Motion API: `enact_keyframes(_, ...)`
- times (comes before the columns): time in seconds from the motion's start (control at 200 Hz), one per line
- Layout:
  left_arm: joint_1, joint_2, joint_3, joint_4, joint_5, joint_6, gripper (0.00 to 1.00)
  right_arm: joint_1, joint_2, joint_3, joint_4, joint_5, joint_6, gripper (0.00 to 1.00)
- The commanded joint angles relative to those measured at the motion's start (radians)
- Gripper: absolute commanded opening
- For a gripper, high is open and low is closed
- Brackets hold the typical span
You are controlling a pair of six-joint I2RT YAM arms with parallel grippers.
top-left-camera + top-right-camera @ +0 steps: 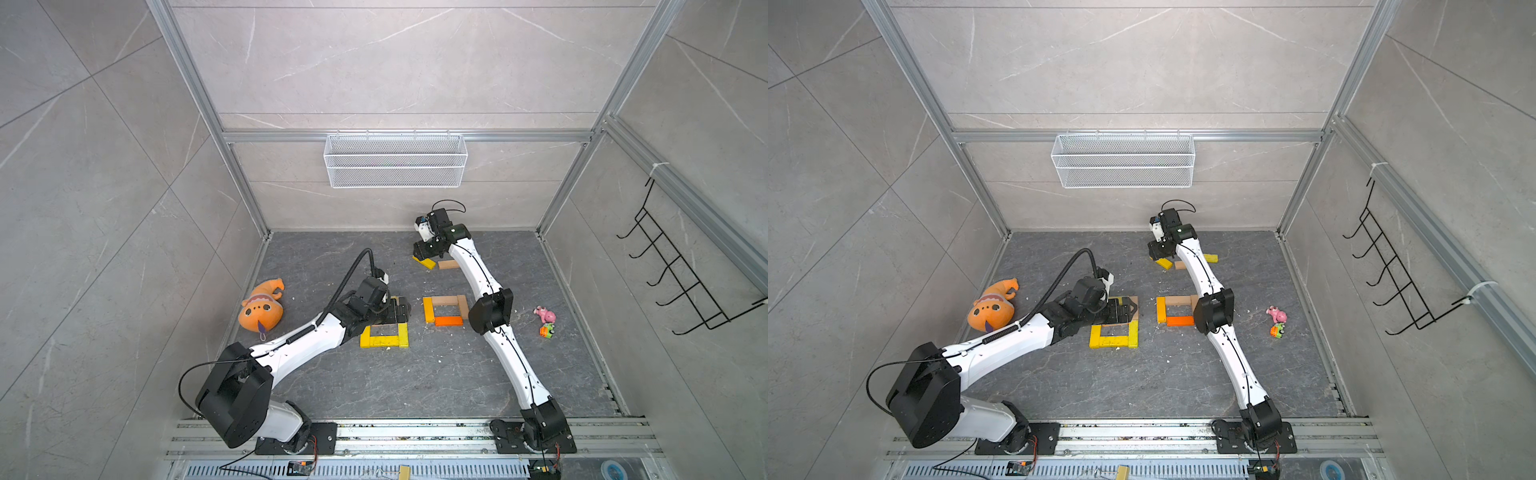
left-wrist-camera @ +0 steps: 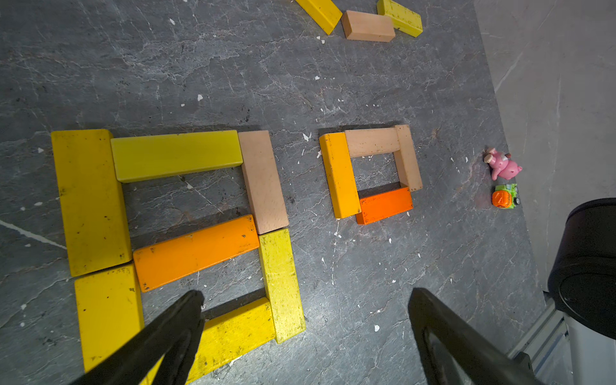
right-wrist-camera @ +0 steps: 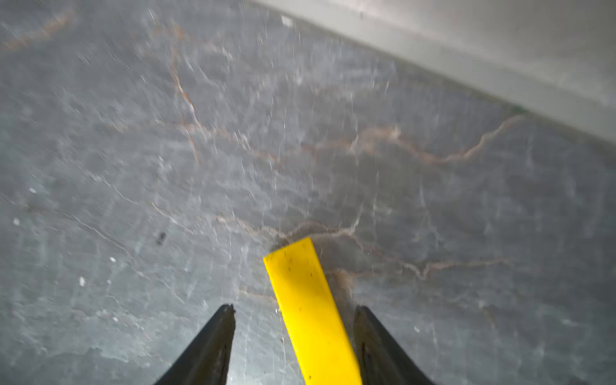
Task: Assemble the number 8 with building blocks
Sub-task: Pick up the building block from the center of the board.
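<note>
You've got an orange plush toy (image 1: pixel 261 307) lying on the dark stone-look tabletop (image 1: pixel 415 374), left side, close to the wall. Right side: a small pink pig figure (image 1: pixel 545 314), with a green-and-orange toy truck (image 1: pixel 547 330) just beside it on the near side. The left wrist view shows a slight gap between them. White flecks (image 2: pixel 199 97) are scattered across the surface. The rear wall carries a white mesh basket (image 1: pixel 395 160). You'll see a black wire hook rack (image 1: pixel 681 270) hanging on the right wall.
</note>
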Motion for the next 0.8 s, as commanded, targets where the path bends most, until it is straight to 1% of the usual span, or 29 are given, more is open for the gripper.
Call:
enact_keyframes(0.0, 0.001, 0.013, 0.041, 0.012, -0.003, 0.004, 0.99, -0.006, 0.040, 0.064, -0.089, 0.013, -0.019, 0.60)
enact_keyframes(0.295, 0.000, 0.010, 0.044, 0.007, -0.004, 0.001, 0.98, -0.005, 0.046, 0.064, -0.093, 0.026, -0.008, 0.54)
enact_keyframes(0.409, 0.001, 0.010, 0.047, 0.001, -0.005, 0.001, 0.98, -0.006, 0.046, 0.064, -0.093, 0.040, 0.000, 0.54)
enact_keyframes(0.644, 0.001, 0.019, 0.051, 0.000, 0.001, -0.004, 0.98, -0.005, 0.052, 0.064, -0.116, 0.110, 0.036, 0.54)
enact_keyframes(0.794, -0.001, 0.030, 0.056, 0.004, 0.008, -0.010, 0.98, 0.001, 0.058, 0.064, -0.138, 0.112, 0.038, 0.53)
